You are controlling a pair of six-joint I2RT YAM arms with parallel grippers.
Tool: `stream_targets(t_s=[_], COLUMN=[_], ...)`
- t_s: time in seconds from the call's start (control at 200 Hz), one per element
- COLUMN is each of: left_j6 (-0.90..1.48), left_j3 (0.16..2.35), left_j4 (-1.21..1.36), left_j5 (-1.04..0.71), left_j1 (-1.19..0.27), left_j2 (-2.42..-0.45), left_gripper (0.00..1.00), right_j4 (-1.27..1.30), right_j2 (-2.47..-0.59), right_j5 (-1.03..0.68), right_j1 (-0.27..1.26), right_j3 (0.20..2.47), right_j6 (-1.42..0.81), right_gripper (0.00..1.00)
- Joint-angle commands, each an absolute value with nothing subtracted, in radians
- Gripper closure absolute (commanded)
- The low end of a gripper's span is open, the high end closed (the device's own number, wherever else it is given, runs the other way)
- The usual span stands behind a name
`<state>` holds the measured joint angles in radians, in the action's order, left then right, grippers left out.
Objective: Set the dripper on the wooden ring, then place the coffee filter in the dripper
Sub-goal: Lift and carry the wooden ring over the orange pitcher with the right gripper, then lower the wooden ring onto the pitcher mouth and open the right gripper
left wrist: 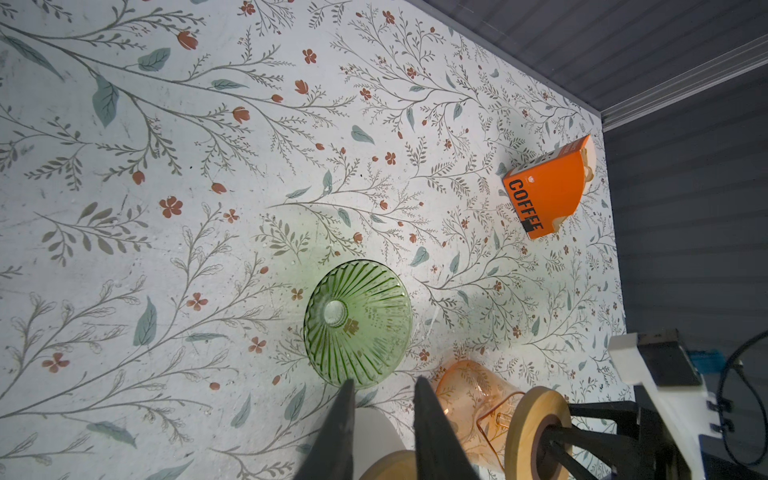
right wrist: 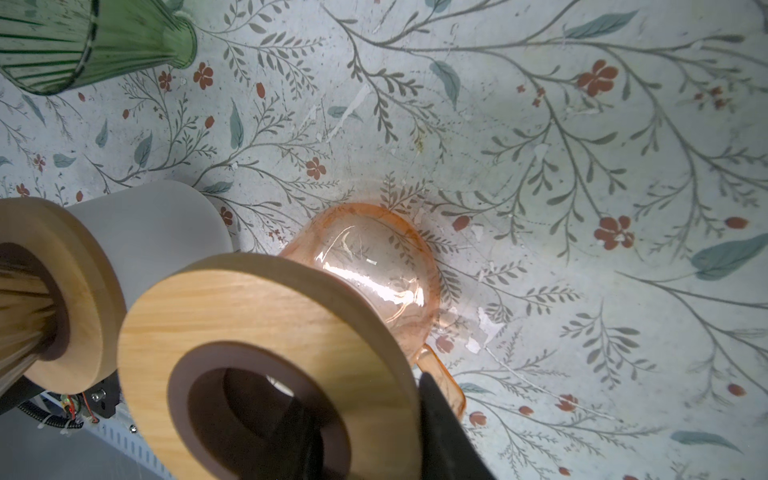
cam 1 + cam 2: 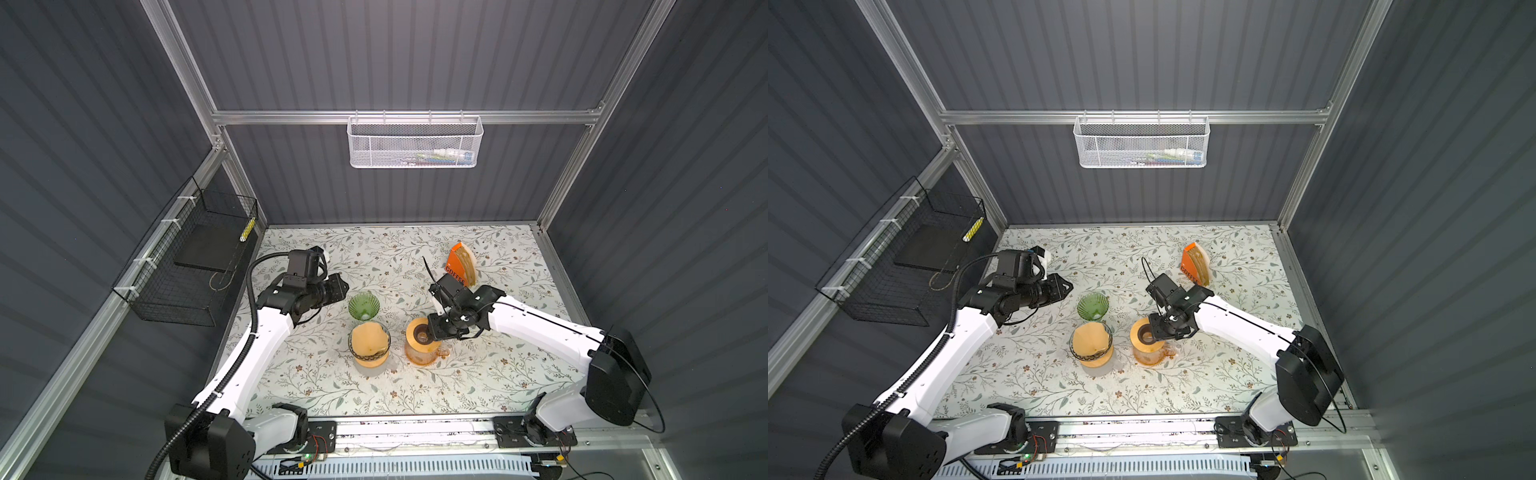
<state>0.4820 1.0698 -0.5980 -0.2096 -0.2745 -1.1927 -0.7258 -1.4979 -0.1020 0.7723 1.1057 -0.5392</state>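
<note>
A brown paper coffee filter (image 3: 366, 337) (image 3: 1089, 337) sits in a clear glass dripper on a white carafe (image 3: 371, 368) (image 2: 158, 220) at the middle of the table. Just behind it an empty green ribbed glass dripper (image 3: 363, 306) (image 3: 1093, 306) (image 1: 357, 322) stands on the table. My left gripper (image 3: 343, 286) (image 3: 1067, 286) (image 1: 384, 382) hovers left of the green dripper, open, with nothing between its fingers. My right gripper (image 3: 430, 333) (image 3: 1154, 332) (image 2: 365, 395) is shut on the wooden ring (image 3: 415, 332) (image 2: 257, 299) atop an orange glass carafe (image 3: 419, 353) (image 2: 374, 266), one finger in the ring's hole and one outside.
An orange filter box (image 3: 457, 266) (image 3: 1194, 266) (image 1: 544, 187) marked COFFEE holds more filters behind the right gripper. A black wire basket (image 3: 187, 266) hangs on the left wall, a white mesh basket (image 3: 415, 141) on the back wall. Walls close three sides of the floral table (image 3: 498, 374).
</note>
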Motion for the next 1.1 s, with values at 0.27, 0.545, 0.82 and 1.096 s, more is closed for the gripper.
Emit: stream_targets(t_s=[0.27, 0.545, 0.82, 1.096], left_j6=[0.481, 0.485, 0.48, 0.479], left_j3=[1.062, 1.069, 1.07, 1.069], left_j4=[-0.605, -0.608, -0.615, -0.614], left_j5=[-0.215, -0.212, -0.205, -0.205], left_j1=[-0.278, -0.278, -0.278, -0.278], left_j2=[-1.173, -1.178, -1.177, -1.176], left_gripper=[0.74, 0.74, 0.74, 0.74], right_j4=[-0.731, -0.723, -0.728, -0.734], right_j2=[-1.514, -1.537, -1.547, -1.551], right_j5=[-0.054, -0.058, -0.043, -0.037], right_j1=[0.782, 0.787, 0.795, 0.802], right_j3=[1.097, 1.11, 1.121, 1.132], right_j6=[-0.539, -0.532, -0.528, -0.525], right_gripper=[0.81, 0.78, 0.76, 0.73])
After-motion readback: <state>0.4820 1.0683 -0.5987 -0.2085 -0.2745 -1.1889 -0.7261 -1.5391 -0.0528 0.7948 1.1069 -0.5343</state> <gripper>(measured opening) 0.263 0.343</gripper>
